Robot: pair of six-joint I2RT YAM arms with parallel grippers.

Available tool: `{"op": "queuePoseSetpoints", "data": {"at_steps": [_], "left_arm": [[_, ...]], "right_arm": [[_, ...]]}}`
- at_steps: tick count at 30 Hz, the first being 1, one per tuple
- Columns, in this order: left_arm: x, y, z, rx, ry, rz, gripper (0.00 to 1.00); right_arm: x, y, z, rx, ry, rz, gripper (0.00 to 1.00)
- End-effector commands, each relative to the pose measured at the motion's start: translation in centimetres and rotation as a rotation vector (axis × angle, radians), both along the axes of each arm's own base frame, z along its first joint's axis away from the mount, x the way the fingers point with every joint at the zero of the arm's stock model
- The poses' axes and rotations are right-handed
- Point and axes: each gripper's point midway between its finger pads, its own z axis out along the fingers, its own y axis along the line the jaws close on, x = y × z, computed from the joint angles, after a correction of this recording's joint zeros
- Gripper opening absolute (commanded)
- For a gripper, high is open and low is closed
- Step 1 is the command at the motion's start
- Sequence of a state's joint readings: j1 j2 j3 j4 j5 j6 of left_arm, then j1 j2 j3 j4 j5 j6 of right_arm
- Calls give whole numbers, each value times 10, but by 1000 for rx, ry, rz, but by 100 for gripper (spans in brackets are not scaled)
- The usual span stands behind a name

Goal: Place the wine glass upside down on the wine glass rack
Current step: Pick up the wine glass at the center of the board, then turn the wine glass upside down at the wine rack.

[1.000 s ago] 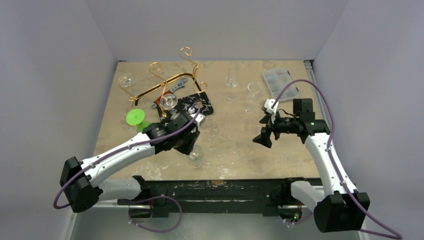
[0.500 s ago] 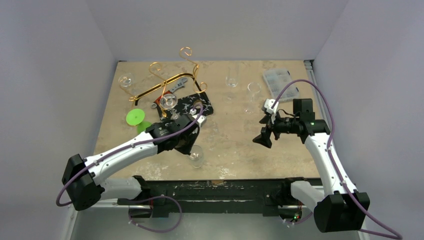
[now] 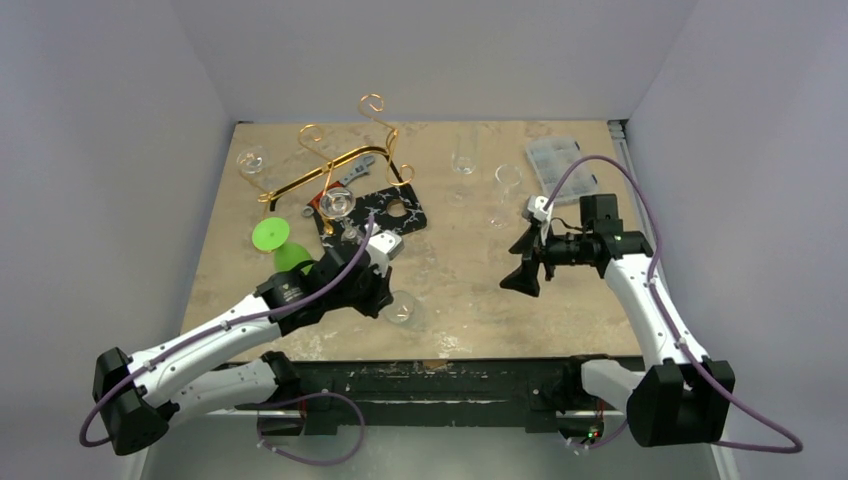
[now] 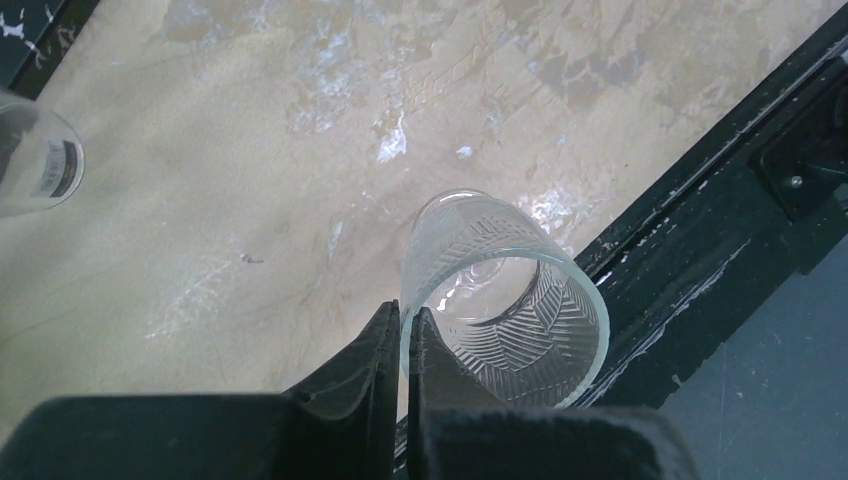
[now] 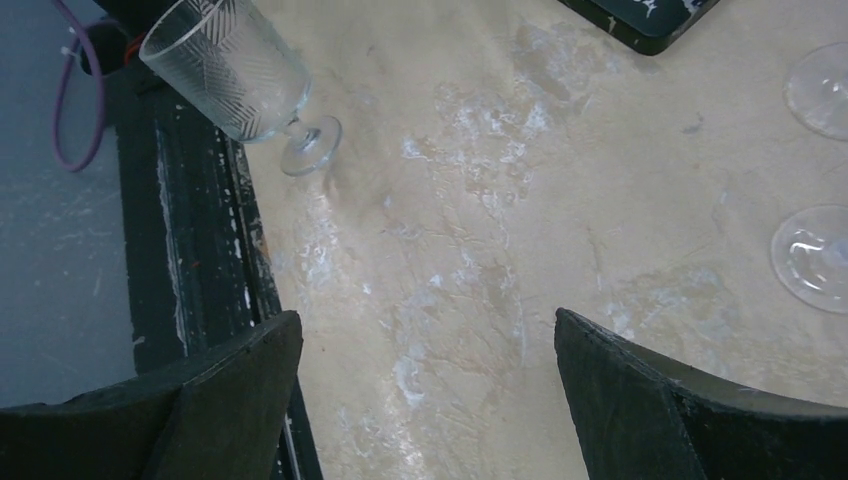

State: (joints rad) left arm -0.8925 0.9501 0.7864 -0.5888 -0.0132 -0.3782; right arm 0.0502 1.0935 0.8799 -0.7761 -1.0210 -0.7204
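Left gripper (image 4: 403, 320) clamped on rim of wine glass (image 4: 520, 262), tilted by near edge (thin hold), could slip, roll off. Right gripper (image 5: 425, 318) spread wide, empty.

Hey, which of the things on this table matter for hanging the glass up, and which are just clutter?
Job: wine glass, pinched at the rim by the left gripper; gold wine glass rack.
Lying about: black board, wrench, green disc, clear box, spare glasses.

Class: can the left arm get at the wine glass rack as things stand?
Probably yes: the left gripper, shut on the wine glass, is near the rack; a black board and another glass lie between.
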Motion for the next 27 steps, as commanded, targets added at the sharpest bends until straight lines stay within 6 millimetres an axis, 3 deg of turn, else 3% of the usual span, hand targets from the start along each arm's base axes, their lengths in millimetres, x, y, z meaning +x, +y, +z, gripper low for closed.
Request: {"op": "queuePoseSetpoints", "data": {"at_steps": [1, 12, 27], "left_arm": [[12, -36, 43, -209, -145, -43, 0], [18, -64, 66, -330, -285, -53, 0], [25, -80, 83, -406, -380, 0, 0]], "right_arm": [[-7, 9, 7, 85, 96, 33, 94], [1, 9, -2, 90, 162, -23, 92], [5, 19, -2, 190, 248, -68, 91]]}}
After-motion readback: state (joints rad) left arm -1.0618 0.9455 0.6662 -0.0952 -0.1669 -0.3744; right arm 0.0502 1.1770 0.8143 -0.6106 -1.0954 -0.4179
